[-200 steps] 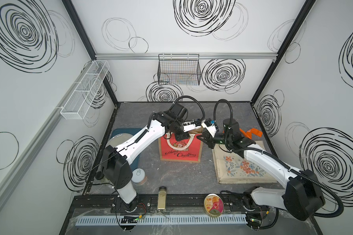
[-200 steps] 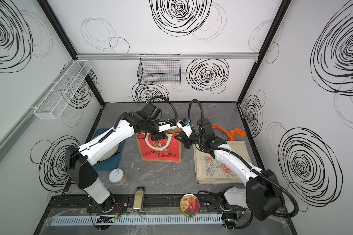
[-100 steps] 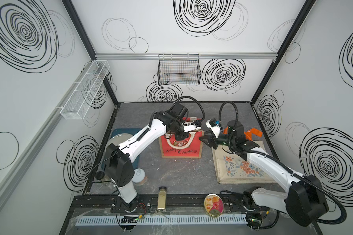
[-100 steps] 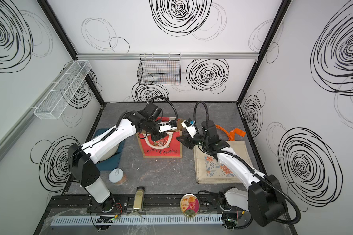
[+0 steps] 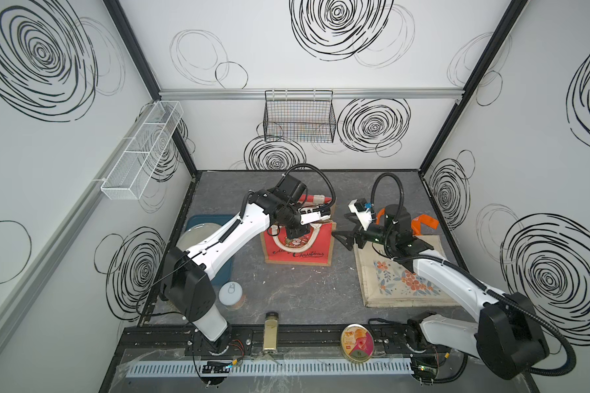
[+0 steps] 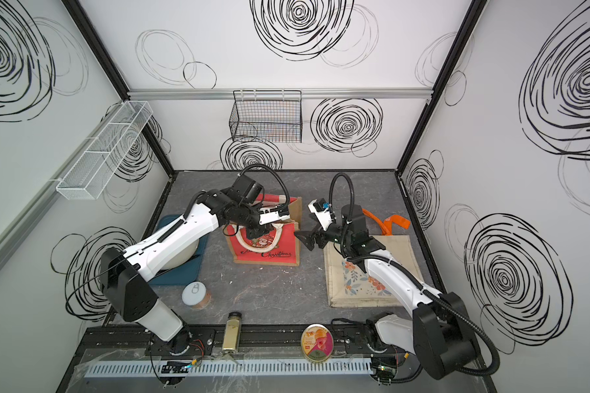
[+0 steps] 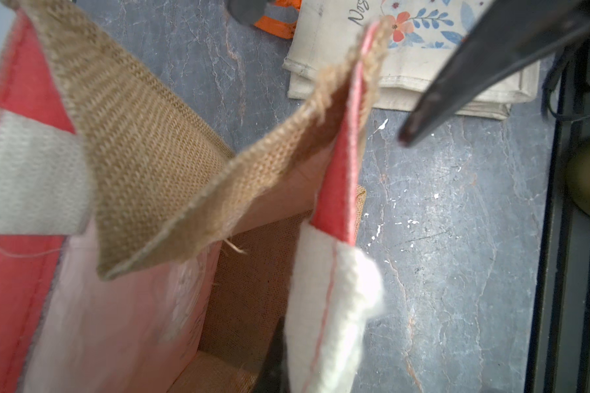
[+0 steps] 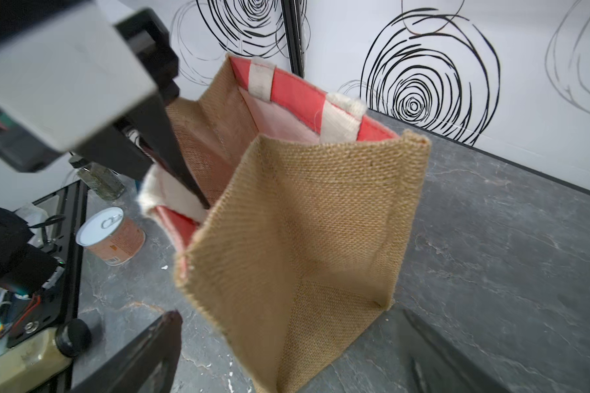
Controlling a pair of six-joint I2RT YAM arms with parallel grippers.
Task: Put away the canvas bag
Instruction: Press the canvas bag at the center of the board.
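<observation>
Left gripper (image 5: 293,234) was clenched on the front rim of the red bag (image 5: 298,251), holding it upright on the worktop (image 5: 286,289). Right gripper (image 5: 342,241) gaped wide and empty just beside the red bag, touching nothing. The canvas bag (image 5: 382,285) lay flat to the right of the red bag, under our right arm. Our worry was that the red bag's side panel was folding inward. With one rim pinched, the mouth could collapse and snag the limp canvas bag.

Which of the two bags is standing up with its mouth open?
The red Christmas bag, upright and gaping, its front rim pinched by the left gripper. The floral bag lies flat.
</observation>
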